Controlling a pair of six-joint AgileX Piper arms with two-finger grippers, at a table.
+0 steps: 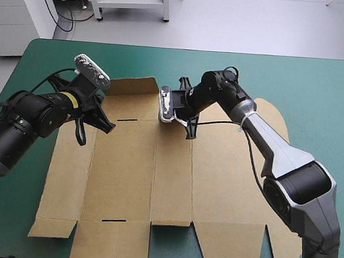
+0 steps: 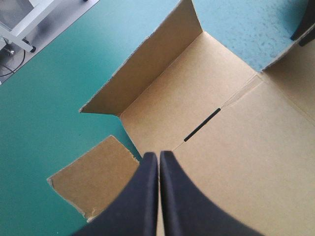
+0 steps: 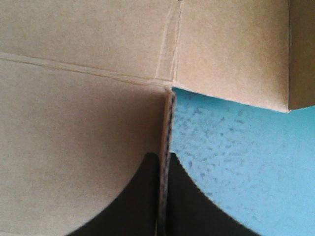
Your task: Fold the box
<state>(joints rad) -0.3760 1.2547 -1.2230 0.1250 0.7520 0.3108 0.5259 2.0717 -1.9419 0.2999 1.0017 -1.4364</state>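
Closest to the lens in the left wrist view, my left gripper (image 2: 158,155) has its two black fingers (image 2: 135,201) pressed together into one pointed arch. The tip stands over the box (image 2: 236,152), just short of a short dark slot (image 2: 202,124) cut in the board. Beside the fingers a small side flap (image 2: 93,179) lies flat on the teal-green cover (image 2: 54,103). Ahead of them a far flap (image 2: 147,69) stands raised along its crease.

Right wrist view: my right gripper (image 3: 165,157) is clamped on the box (image 3: 74,147), and the corrugated edge of a flap runs up between its fingers (image 3: 197,206). To one side of that edge I see bare cover (image 3: 236,162), to the other brown board.

High view: the box (image 1: 173,184) is a cut brown sheet spread mostly flat across the middle of the table (image 1: 298,80). It reaches from close to the far edge to the near edge, with its rounded flaps toward the table's right. The left gripper (image 1: 104,122) sits at the sheet's far left part, near the slot (image 1: 124,119). The right gripper (image 1: 188,129) holds the far edge of the narrow middle panel. The two grippers are near each other but apart, with the raised far flap (image 1: 133,85) between them.
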